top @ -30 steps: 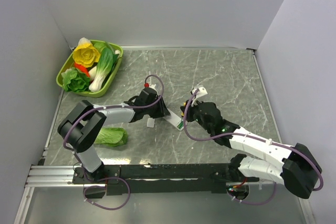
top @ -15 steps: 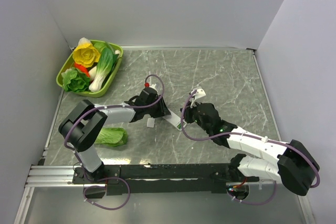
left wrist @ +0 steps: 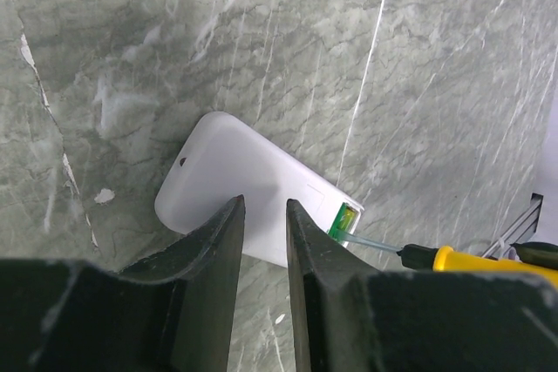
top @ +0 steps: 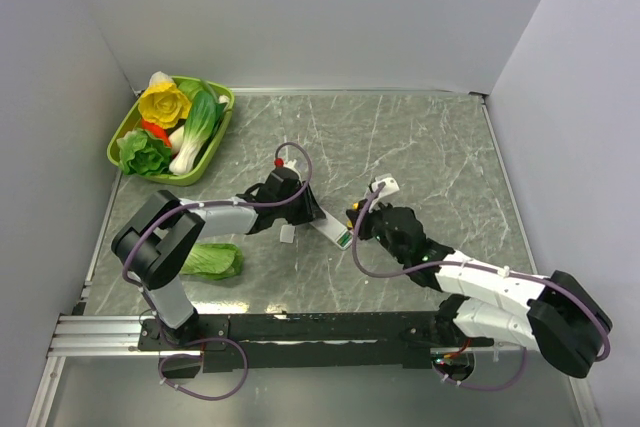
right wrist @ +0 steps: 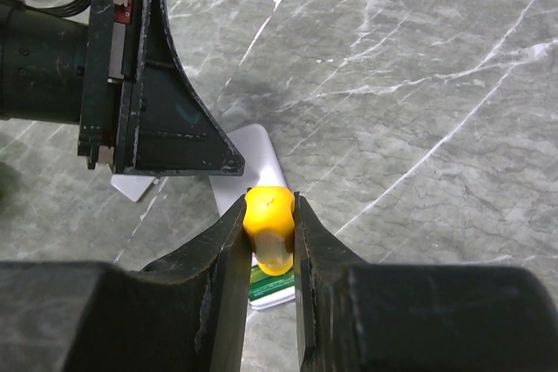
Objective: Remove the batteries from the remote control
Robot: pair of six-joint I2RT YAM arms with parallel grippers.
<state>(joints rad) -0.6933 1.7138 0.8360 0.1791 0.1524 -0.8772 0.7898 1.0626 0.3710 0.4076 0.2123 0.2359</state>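
Remote control [top: 334, 232] lies mid-table from above, with my left gripper [top: 308, 209] at one end and my right gripper [top: 360, 225] at the green end. From the left wrist, the jaws sit slightly apart across the white body; they are only pinning it. The screwdriver [left wrist: 471, 259] tip meets the batteries [left wrist: 342, 219]. From the right wrist, the jaws clamp the yellow handle. I'd lever gently, with the body held down.

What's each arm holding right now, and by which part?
The right jaws clamp the screwdriver by its yellow handle. The left jaws hold the remote down by its top face, without pinching it.
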